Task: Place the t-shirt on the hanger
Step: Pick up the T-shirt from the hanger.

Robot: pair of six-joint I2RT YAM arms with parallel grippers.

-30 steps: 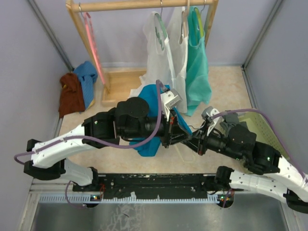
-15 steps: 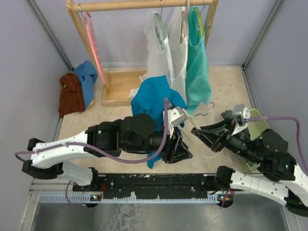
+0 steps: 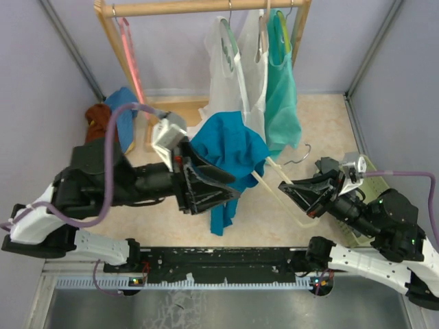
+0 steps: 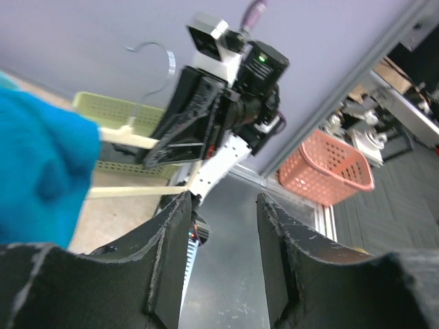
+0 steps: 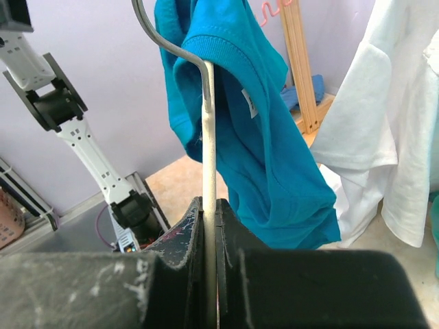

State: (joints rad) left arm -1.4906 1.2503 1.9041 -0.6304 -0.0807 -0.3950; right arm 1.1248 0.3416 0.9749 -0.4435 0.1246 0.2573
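While the right tool (image 3: 287, 188) pinches the hanger (image 3: 274, 192) at lower right, the t-shirt (image 3: 230, 144) drapes its upper-left end, just beside the nearer left tool (image 3: 230, 192), jaws parted, empty.

You'll find the t-shirt (image 3: 230, 147) and hanger (image 5: 208, 137) filling the middle; hung white shirts (image 3: 230, 75) crowd behind; a green basket lies right.

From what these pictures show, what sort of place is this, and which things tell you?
Probably a robotics lab cell staged for hanging clothes: plain partition walls, a wooden garment rack with hung tops, and two table-mounted robot arms, the right end effector gripping a hanger.
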